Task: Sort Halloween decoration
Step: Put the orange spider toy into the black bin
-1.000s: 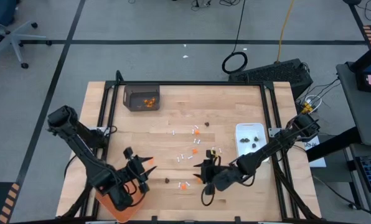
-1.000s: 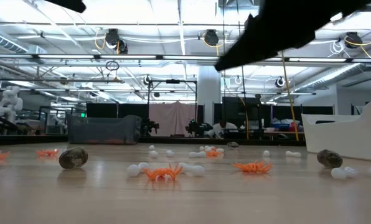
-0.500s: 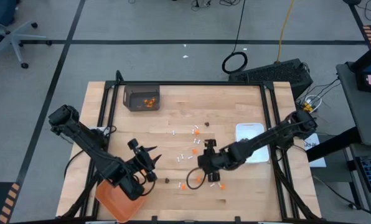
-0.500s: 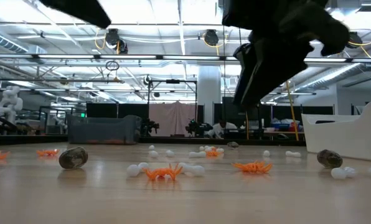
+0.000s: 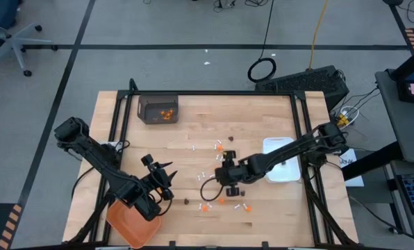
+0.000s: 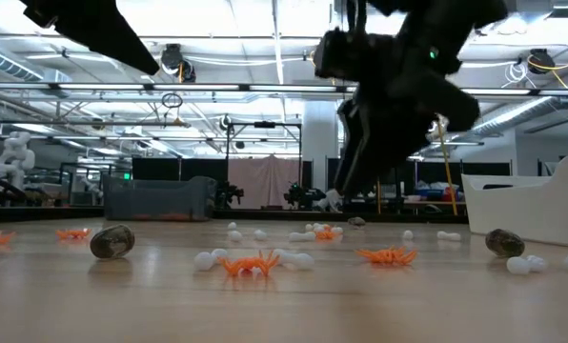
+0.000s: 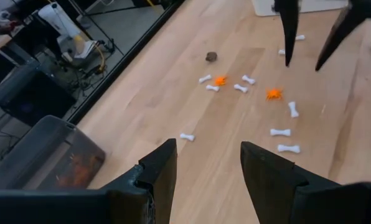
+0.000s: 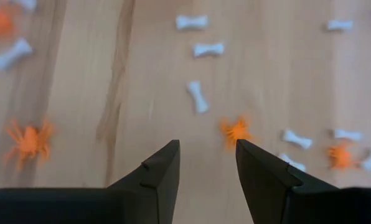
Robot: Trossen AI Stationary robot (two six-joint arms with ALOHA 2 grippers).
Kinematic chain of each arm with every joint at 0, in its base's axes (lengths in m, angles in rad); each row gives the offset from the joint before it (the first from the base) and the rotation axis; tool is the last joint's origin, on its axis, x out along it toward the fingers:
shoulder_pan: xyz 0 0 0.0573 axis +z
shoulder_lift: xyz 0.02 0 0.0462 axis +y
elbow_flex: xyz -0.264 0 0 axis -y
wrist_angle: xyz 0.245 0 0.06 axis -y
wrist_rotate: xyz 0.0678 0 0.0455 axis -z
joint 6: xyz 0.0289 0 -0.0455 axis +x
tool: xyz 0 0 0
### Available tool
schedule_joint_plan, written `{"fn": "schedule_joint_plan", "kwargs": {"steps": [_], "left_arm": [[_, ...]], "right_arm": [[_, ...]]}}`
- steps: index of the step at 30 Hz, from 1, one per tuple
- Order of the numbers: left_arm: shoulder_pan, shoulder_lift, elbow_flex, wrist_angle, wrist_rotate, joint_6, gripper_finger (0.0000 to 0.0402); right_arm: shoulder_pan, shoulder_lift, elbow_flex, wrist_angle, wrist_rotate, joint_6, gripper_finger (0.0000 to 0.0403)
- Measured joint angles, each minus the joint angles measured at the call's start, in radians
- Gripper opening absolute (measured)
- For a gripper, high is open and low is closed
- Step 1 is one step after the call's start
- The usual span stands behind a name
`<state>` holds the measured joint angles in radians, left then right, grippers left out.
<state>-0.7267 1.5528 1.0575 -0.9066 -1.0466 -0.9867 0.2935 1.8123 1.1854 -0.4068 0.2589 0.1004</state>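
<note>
Overhead, wooden table [image 5: 193, 132] sits on grey floor [image 5: 158, 28] crossed by black lines.

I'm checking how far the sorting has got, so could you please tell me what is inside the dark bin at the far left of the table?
The dark bin holds a few orange pieces grouped at one side. Its wall hides part of the floor, so any other pieces there cannot be seen.

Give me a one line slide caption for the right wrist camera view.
Right end effector, open and empty, above the wooden table, with an orange spider just ahead among scattered white bones.
</note>
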Motion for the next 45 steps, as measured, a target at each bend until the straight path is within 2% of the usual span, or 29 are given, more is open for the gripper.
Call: {"fn": "schedule_joint_plan", "kwargs": {"steps": [14,22,27,32,39,45], "left_arm": [[0.010,0.000,0.000,-0.001,-0.002,0.007,0.0176],[0.035,0.000,0.000,0.003,-0.002,0.033,0.0176],[0.059,0.000,0.000,0.008,-0.001,0.054,0.0176],[0.072,-0.001,0.000,0.009,0.012,0.060,0.0176],[0.074,-0.001,0.000,0.010,0.024,0.058,0.0176],[0.074,-0.001,0.000,0.010,0.024,0.058,0.0176]], "right_arm": [[-0.073,0.082,-0.001,0.022,-0.007,-0.026,0.0141],[-0.152,0.084,-0.001,0.039,-0.159,-0.009,0.0141],[-0.177,0.101,-0.001,0.040,-0.178,-0.011,0.0137],[-0.179,0.107,-0.001,0.043,-0.183,-0.011,0.0104],[-0.178,0.128,0.001,0.052,-0.185,-0.019,0.0015],[-0.173,0.135,0.001,0.063,-0.179,-0.034,0.0004]]}}
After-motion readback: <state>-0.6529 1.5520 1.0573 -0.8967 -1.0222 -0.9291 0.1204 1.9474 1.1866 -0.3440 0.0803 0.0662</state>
